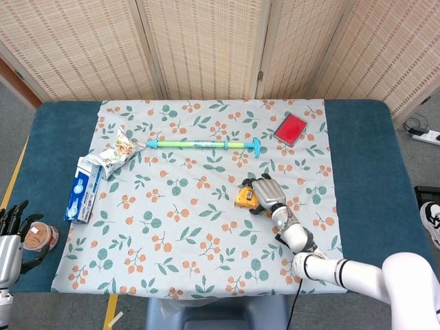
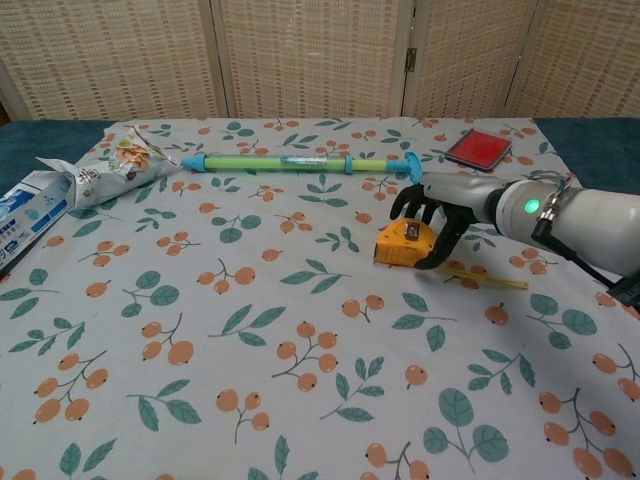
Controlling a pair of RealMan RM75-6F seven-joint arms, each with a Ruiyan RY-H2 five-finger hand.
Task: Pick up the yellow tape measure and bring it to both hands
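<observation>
The left robot hand point(image 1: 12, 237) is hovering at the near left corner of the desk point(image 1: 364, 172), fingers spread apart and gripping nothing. Just beside it a small round brown-lidded container point(image 1: 41, 236) is sitting on the bare blue desk top.

Across on the near right, the right arm is reaching in over the floral cloth point(image 1: 185, 234), which is lying flat over the middle of the desk with blue showing on either side. The right robot hand point(image 2: 432, 215) is coming down on the yellow tape measure point(image 2: 402, 243), dark fingers point(image 2: 405, 199) curling over its top and far side, the thumb dropping beside its right edge. Whether it is truly clamping the case or only cupping it, I cannot tell; the tape measure is lying on the cloth, right of centre. A thin yellow strip of blade point(image 2: 490, 277) is trailing out to the right along the cloth.

Further back on the left, a blue and white box point(image 1: 83, 192) is lying over the cloth's edge, and a crinkled snack packet point(image 1: 118, 152) is touching its far end. Beyond the tape measure, a long green rod with blue ends point(image 1: 205, 144) is stretching across the cloth. Off to the far right, a flat red square object point(image 1: 291, 128) is resting near the cloth's corner.

Behind the desk, woven screen panels point(image 1: 206, 48) are standing side by side, closing off the room. Grey floor is showing at both sides, and a white power strip point(image 1: 427, 136) is lying out on the right.
</observation>
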